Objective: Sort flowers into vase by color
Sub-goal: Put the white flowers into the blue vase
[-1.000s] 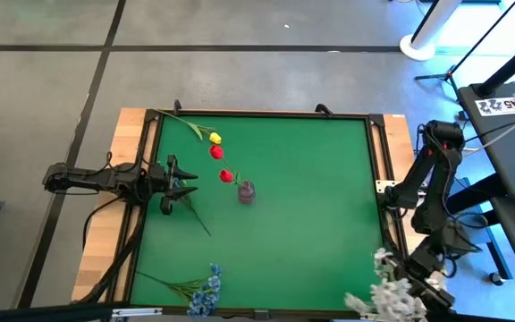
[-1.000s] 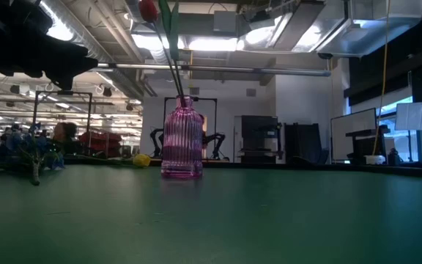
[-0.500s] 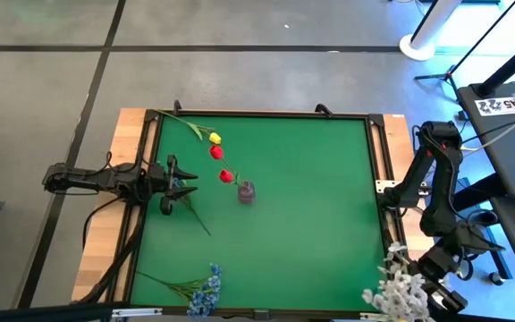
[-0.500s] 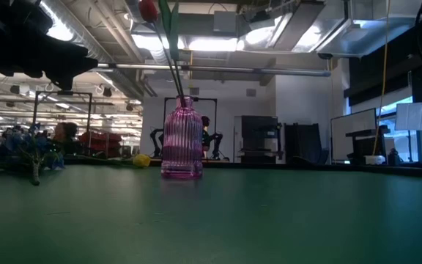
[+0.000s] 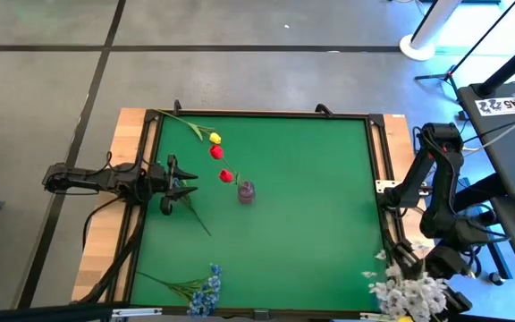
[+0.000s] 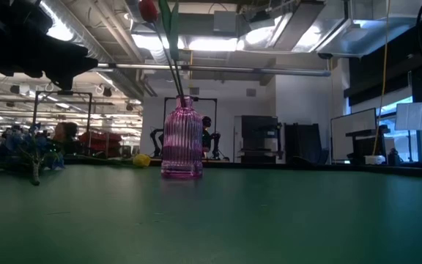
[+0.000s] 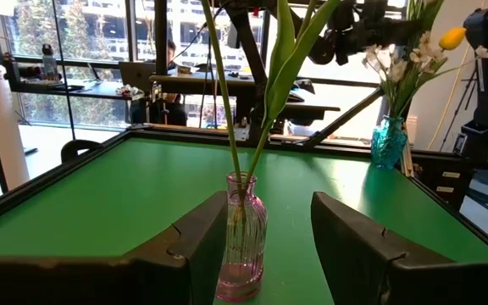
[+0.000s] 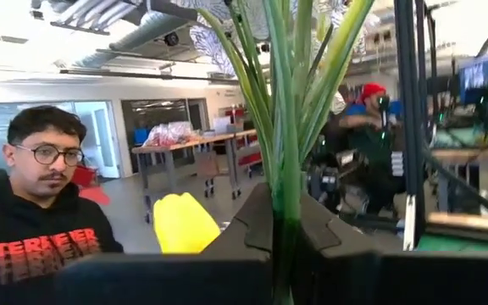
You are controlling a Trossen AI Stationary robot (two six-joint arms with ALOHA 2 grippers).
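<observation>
A pink ribbed vase [image 5: 246,191] [image 6: 182,139] [image 7: 242,246] stands mid-table with two red tulips [image 5: 221,164] in it, their stems in its neck. A yellow tulip [image 5: 215,138] lies on the mat toward the far edge. A blue spray [image 5: 206,291] lies by the near edge. My left gripper [image 5: 190,184] [image 7: 269,203] hovers open, left of the pink vase. My right gripper [image 5: 420,268] [image 8: 285,203] is past the table's right near corner, shut on the white spray [image 5: 409,292]. A teal vase [image 7: 388,140] shows below that spray. My right gripper pinches a bundle of green stems [image 8: 283,182] of the white spray between its two fingers, which lie across the stems. The stems stand upright and rise past the fingers to the blossoms. Their lower ends are hidden by the gripper, so I cannot tell what they rest in.
A loose green stem [image 5: 196,216] lies on the mat beside my left gripper. A yellow bud [image 8: 180,222] sits close by the right fingers. The raised black frame [image 5: 375,161] rims the green mat. A person [image 8: 45,212] sits beyond the table. The mat's right half is bare.
My right gripper, still shut on the white spray, has carried it toward the table's right edge, off the mat's near right corner.
</observation>
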